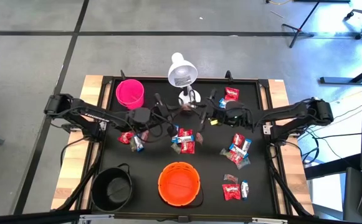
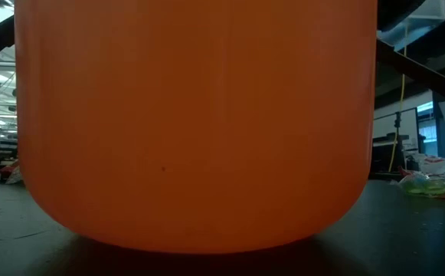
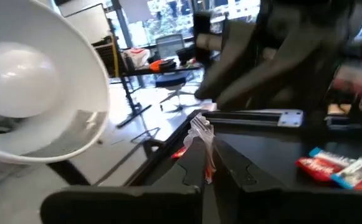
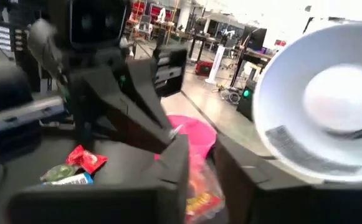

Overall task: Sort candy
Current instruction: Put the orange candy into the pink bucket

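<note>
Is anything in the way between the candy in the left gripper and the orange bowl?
Nothing tall. The left gripper holds a candy by the lamp; only flat loose candies lie before the orange bowl.

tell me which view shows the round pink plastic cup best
High view: the round pink plastic cup shows whole from above, at the tray's back left. Right wrist view catches only part behind dark fingers. Low and left wrist views don't show it.

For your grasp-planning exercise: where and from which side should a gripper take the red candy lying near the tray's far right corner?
Grip the red candy across its narrow width, coming straight down from above: it lies flat on the tray, close beside a blue-wrapped sweet.
</note>
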### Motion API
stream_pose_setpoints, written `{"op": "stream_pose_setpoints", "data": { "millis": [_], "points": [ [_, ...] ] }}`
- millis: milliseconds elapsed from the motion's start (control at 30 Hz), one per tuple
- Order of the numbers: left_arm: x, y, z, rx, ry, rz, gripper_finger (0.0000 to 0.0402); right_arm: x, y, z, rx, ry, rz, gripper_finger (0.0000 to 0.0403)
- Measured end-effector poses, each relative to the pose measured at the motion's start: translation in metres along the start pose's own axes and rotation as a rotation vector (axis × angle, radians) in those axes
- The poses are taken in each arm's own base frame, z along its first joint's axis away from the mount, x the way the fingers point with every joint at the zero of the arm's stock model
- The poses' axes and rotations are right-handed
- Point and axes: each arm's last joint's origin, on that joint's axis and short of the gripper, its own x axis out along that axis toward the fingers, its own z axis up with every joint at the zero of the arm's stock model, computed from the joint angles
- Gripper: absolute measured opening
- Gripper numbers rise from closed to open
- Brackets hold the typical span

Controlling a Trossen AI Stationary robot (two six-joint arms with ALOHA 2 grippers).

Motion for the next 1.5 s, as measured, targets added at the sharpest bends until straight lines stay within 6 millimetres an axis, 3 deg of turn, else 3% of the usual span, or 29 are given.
{"op": "stream_pose_setpoints", "data": {
  "millis": [167,267,367,500,633,833,1000,1267,1500],
  "points": [
    [-0.021,0.006,0.014,0.085,0.038,0.119,0.0002,-0.022,-0.014,0.019,-0.025,0.009,-0.062,0.0171],
    [-0.043,0.016,0.029,0.115,0.054,0.187,0.0001,-0.034,-0.021,0.026,-0.050,0.044,-0.122,0.0206],
    [-0.067,0.031,0.043,0.104,0.065,0.296,0.0001,-0.042,-0.026,0.028,-0.062,0.085,-0.167,0.0222],
    [-0.095,0.056,0.053,0.107,0.127,0.571,0.0000,-0.048,-0.029,0.027,-0.080,0.133,-0.202,0.0225],
    [-0.108,0.081,0.053,0.090,0.159,0.685,0.0000,-0.057,-0.033,0.031,-0.083,0.143,-0.222,0.0225],
    [-0.117,0.119,0.031,-0.080,0.223,0.708,0.0000,-0.068,-0.038,0.038,-0.076,0.133,-0.224,0.0225],
    [-0.119,0.150,0.005,-0.282,0.413,0.679,0.0000,-0.071,-0.039,0.036,-0.070,0.163,-0.216,0.0225],
    [-0.098,0.171,-0.016,-0.329,0.604,0.644,0.0003,-0.072,-0.038,0.031,-0.078,0.205,-0.212,0.0225],
    [-0.089,0.180,-0.034,-0.354,0.762,0.622,0.0068,-0.078,-0.041,0.035,-0.052,0.192,-0.223,0.0225]
  ]
}}
